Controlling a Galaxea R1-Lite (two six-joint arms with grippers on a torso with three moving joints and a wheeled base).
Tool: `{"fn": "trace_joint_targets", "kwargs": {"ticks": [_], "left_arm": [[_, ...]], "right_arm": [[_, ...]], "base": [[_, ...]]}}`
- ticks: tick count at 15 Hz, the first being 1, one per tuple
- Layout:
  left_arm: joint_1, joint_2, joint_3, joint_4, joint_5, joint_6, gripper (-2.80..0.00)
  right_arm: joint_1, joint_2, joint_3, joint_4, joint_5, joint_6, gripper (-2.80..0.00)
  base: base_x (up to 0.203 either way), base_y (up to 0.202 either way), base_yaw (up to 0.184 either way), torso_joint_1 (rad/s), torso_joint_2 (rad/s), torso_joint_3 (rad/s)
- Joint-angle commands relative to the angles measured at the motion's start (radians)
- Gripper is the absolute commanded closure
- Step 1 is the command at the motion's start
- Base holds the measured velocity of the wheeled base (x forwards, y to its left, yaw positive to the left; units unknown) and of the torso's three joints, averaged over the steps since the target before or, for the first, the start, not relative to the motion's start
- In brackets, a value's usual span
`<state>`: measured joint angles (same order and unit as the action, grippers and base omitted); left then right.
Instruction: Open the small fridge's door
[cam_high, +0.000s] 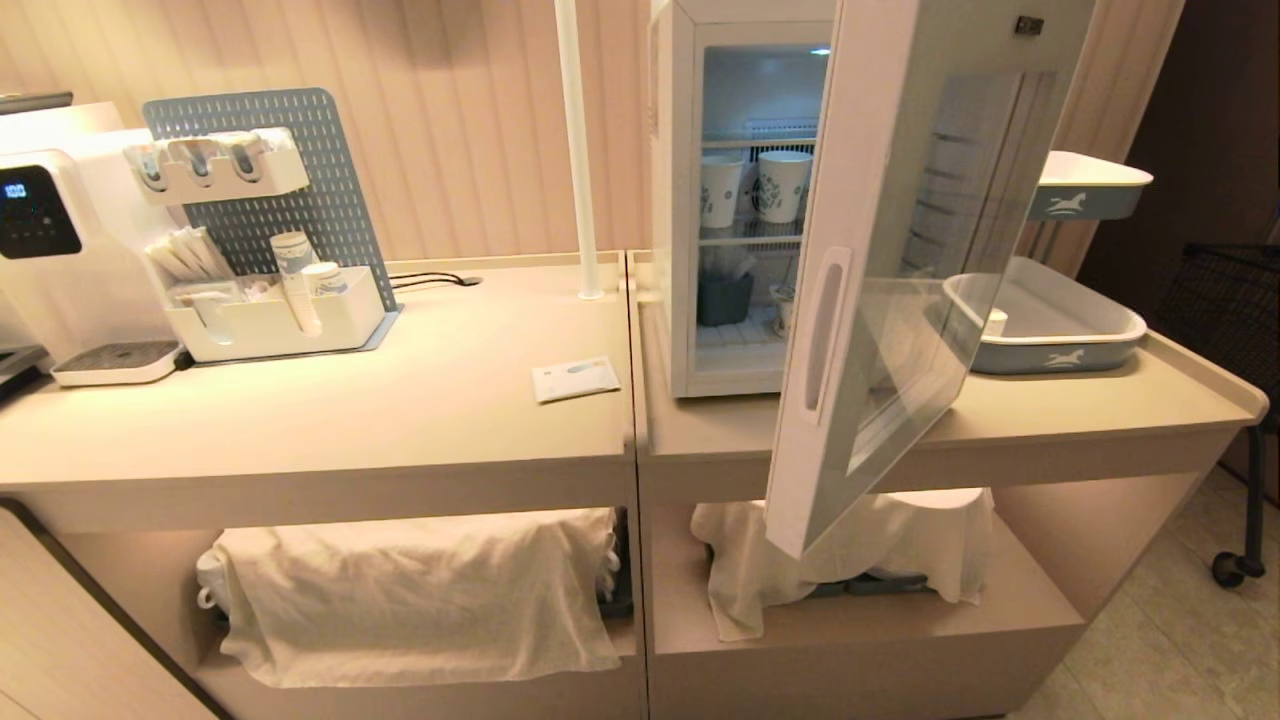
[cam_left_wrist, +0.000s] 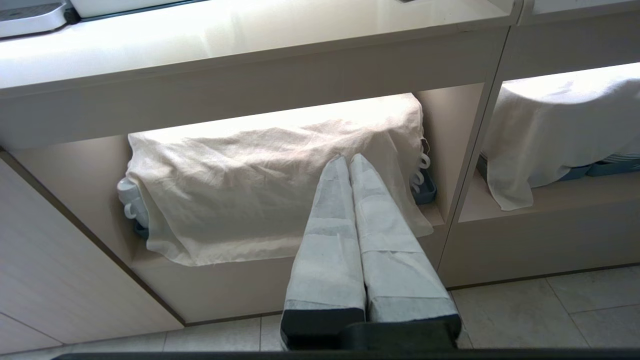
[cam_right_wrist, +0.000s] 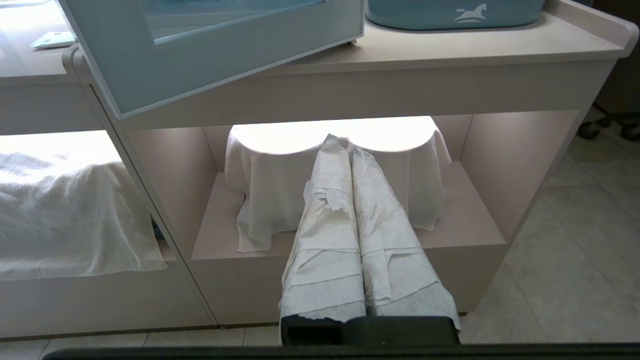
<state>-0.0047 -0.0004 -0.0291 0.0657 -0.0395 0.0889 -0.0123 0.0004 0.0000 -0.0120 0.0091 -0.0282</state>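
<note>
The small white fridge (cam_high: 672, 200) stands on the right counter with its inside lit and patterned paper cups (cam_high: 782, 185) on a wire shelf. Its door (cam_high: 900, 260) stands swung wide open toward me, hinged on the right, glass window and recessed vertical handle (cam_high: 826, 325) showing; its lower edge also shows in the right wrist view (cam_right_wrist: 215, 65). Neither arm shows in the head view. My left gripper (cam_left_wrist: 348, 159) is shut and empty, low in front of the left cabinet's lower shelf. My right gripper (cam_right_wrist: 342, 144) is shut and empty, low in front of the right cabinet's lower shelf.
A white water dispenser (cam_high: 50, 250) and an organiser with a pegboard (cam_high: 280, 300) stand at the left. A packet (cam_high: 575, 379) lies on the counter. Blue-white trays (cam_high: 1050, 325) sit right of the fridge. Cloth-covered items (cam_high: 410, 590) fill the lower shelves. A white pole (cam_high: 578, 150) rises behind.
</note>
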Motion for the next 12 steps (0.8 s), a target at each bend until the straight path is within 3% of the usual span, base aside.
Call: {"fn": "trace_joint_targets", "kwargs": {"ticks": [1,5,12], "left_arm": [[0.000,0.000,0.000,0.000,0.000,0.002,0.00],[0.000,0.000,0.000,0.000,0.000,0.000,0.00],[0.000,0.000,0.000,0.000,0.000,0.000,0.00]], "right_arm": [[0.000,0.000,0.011,-0.001,-0.002,0.007,0.00],[0.000,0.000,0.011,-0.004,-0.005,0.047,0.00],[0.000,0.000,0.011,-0.005,-0.003,0.042,0.00]], "base": [[0.000,0.000,0.000,0.000,0.00,0.000],[0.000,0.000,0.000,0.000,0.00,0.000],[0.000,0.000,0.000,0.000,0.00,0.000]]}}
